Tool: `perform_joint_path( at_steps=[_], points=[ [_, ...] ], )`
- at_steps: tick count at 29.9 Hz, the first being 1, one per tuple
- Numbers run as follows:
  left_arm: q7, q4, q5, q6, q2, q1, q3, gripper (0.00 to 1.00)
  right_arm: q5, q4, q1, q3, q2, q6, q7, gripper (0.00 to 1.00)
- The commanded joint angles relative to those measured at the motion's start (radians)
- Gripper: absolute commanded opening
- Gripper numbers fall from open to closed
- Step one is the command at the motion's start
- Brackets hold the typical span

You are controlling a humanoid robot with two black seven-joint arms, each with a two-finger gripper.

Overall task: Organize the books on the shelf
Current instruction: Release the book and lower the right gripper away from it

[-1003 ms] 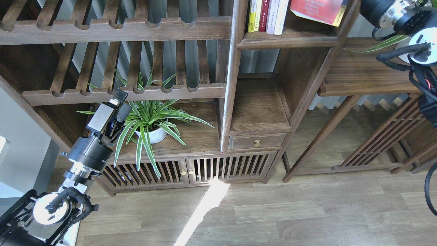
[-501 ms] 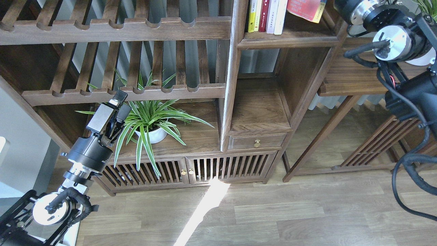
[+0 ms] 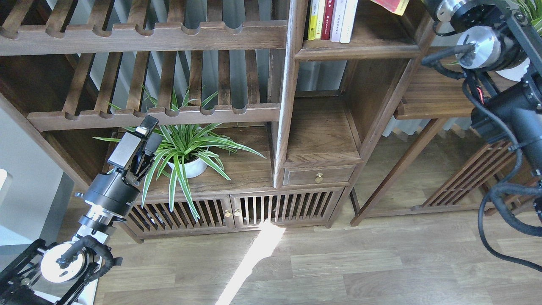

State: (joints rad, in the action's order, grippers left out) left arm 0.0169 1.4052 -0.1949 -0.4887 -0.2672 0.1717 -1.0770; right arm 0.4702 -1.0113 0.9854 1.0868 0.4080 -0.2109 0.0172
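A corner of the book with the red-orange cover (image 3: 390, 5) shows at the top edge, tilted above the shelf (image 3: 358, 50), the walnut board flooring the narrow cubby. What holds the book is out of view. Several thin books (image 3: 332, 20) stand upright at the cubby's left side. The pale booklet and the large white book are not identifiable here. My right arm (image 3: 487, 40) reaches up at the top right, and its gripper is above the frame. My left gripper (image 3: 146, 132) hangs low by the spider plant, far from the cubby, holding nothing I can see.
A spider plant in a white pot (image 3: 188, 166) stands on the wide lower board next to my left gripper. Slatted racks (image 3: 144, 36) fill the upper left. A small drawer (image 3: 318, 174) and slatted cabinet doors (image 3: 254, 209) sit below. A side table (image 3: 436, 97) stands on the right.
The red-orange book has risen and is now almost wholly past the top edge. My right arm swung left towards the cubby. My left arm barely moved.
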Motion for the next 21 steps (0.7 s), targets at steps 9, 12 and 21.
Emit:
perform_joint_path(
  at_steps=[9,12,21],
  points=[
    [0.000,-0.003,-0.003,0.000,0.000,-0.001,0.000,0.92,0.027,0.123,0.016,-0.002,-0.066,-0.012,-0.193,0.01],
    [0.000,-0.003,0.002,0.000,0.000,-0.001,0.002,0.92,0.027,0.141,0.019,-0.007,-0.080,-0.012,-0.213,0.02],
    [0.000,-0.002,0.003,0.000,0.002,0.000,0.002,0.92,0.025,0.194,0.018,-0.001,-0.146,-0.012,-0.215,0.03]
  ],
)
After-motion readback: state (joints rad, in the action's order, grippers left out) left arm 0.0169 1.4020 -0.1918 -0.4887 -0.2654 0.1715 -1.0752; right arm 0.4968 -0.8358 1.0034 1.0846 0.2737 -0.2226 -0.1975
